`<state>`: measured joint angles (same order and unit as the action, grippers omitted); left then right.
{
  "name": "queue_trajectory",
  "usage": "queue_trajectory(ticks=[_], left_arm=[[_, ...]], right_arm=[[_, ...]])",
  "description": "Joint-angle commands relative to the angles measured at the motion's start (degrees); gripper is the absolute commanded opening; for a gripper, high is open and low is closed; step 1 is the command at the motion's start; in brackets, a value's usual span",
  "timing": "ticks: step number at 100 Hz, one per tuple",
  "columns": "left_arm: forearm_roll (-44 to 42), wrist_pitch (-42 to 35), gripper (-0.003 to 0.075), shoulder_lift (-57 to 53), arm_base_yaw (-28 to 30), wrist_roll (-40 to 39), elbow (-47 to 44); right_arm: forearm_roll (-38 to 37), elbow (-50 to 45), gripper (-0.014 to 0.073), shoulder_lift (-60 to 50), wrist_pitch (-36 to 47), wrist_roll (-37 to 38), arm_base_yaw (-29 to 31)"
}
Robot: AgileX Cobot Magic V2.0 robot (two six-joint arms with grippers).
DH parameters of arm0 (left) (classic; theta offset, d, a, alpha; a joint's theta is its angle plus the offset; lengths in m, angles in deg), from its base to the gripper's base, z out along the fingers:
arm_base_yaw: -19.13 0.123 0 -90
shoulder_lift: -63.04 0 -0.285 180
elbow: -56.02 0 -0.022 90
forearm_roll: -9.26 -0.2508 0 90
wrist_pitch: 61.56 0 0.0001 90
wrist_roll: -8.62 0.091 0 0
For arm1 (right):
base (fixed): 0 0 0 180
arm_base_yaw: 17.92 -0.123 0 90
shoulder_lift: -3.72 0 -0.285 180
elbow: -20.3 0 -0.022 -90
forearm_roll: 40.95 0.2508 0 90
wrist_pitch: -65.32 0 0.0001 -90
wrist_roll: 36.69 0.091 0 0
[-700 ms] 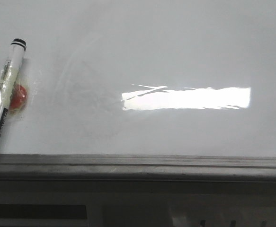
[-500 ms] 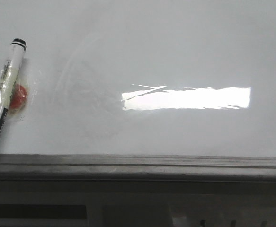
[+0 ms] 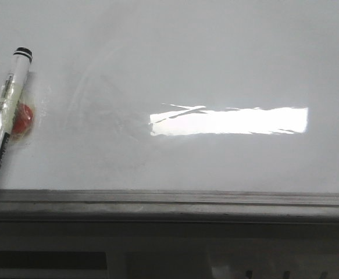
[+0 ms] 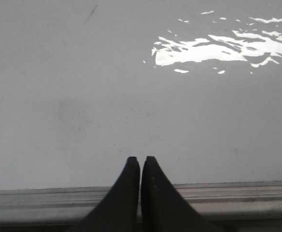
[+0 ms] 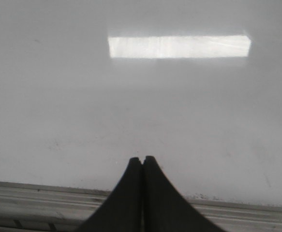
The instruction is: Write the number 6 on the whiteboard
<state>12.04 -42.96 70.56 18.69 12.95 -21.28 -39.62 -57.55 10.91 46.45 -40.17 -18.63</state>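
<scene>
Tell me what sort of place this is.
Probably a bench-top writing station in a lab or office, though little surrounds it. A glossy whiteboard with a grey metal edge lies flat, a capped marker rests on it beside a red round piece, likely a magnet.

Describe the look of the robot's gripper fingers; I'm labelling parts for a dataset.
Only the fingers show, in the wrist views. The left gripper and right gripper each have two plain matte black fingers, broad at the base and curving to narrow rounded tips. No cables, markings or arm links are visible.
</scene>
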Motion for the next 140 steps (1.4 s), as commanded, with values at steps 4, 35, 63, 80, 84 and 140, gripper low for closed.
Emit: queue_trajectory(ticks=[4,35,63,80,84,140], left_arm=[[0.49,-4.05,-0.002,-1.72,0.11,-0.37,-1.28],[-4.12,-4.16,-0.002,-1.72,0.11,-0.12,-1.28],[-3.64,-7.59,-0.002,-1.72,0.11,-0.12,-1.28],[-3.64,-9.24,-0.002,-1.72,0.11,-0.12,-1.28],[-3.64,-9.24,-0.002,-1.72,0.11,-0.12,-1.28],[-3.64,-26.61,-0.002,-1.72,0.11,-0.12,-1.28]], right_arm=[[-0.65,-0.79,-0.0064,-0.93,1.14,-0.15,0.41],[-0.65,-0.79,-0.0064,-0.93,1.14,-0.15,0.41],[-0.65,-0.79,-0.0064,-0.93,1.81,-0.15,0.41],[-0.53,-0.79,-0.0064,-0.93,7.17,-0.15,0.41],[-0.53,-0.79,-0.0064,-0.93,8.6,-0.15,0.41],[0.24,-0.79,-0.0064,-0.93,18.87,-0.15,0.41]])
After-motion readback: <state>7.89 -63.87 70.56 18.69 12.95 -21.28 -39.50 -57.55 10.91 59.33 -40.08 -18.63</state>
